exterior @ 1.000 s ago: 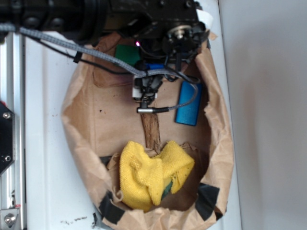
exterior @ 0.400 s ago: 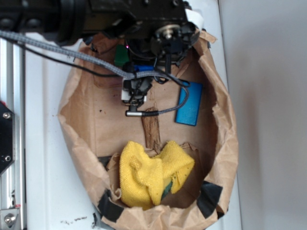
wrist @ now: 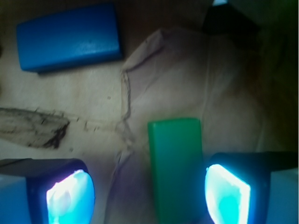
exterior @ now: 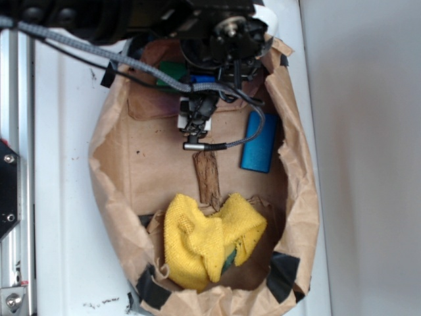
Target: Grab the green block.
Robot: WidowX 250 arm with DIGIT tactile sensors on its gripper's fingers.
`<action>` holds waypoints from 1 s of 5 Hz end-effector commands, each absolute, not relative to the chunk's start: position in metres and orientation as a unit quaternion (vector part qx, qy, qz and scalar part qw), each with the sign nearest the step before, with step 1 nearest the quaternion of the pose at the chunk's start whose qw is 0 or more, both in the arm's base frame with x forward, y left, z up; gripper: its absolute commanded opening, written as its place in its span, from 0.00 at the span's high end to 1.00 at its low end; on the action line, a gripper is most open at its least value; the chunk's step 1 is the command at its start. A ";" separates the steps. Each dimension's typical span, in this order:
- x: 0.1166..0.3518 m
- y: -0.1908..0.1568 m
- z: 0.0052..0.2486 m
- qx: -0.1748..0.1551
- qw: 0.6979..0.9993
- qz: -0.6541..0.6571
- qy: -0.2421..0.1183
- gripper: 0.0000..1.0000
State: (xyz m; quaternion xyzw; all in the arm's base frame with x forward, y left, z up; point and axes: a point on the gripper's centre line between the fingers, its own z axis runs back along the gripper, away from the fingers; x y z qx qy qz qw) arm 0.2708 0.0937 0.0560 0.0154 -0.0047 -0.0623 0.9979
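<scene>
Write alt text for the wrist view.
A flat green rectangular block lies on brown paper between the open gripper's two glowing fingertips, nearer the right one. A blue rectangular block lies at upper left.

Setting: we read a robot lab test bench | evidence: aluminium rail (exterior: 20,164) left of the taped brown paper liner (exterior: 118,217) | white tabletop (exterior: 66,197) under the liner | plain wall right of it

Black arm (exterior: 99,13), braided grey cable (exterior: 131,62), black pincer (wrist: 149,196) pads (wrist: 226,196) glowing cyan-white.
</scene>
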 end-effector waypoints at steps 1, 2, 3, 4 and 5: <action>0.288 0.115 0.054 0.038 0.997 -0.051 -0.033 0.00; 0.296 0.117 0.045 0.040 0.997 -0.052 -0.043 0.00; 0.300 0.113 0.043 0.042 0.996 -0.058 -0.054 0.00; 0.301 0.111 0.044 0.039 0.995 -0.063 -0.061 0.00; 0.301 0.112 0.033 0.047 0.993 -0.077 -0.076 0.12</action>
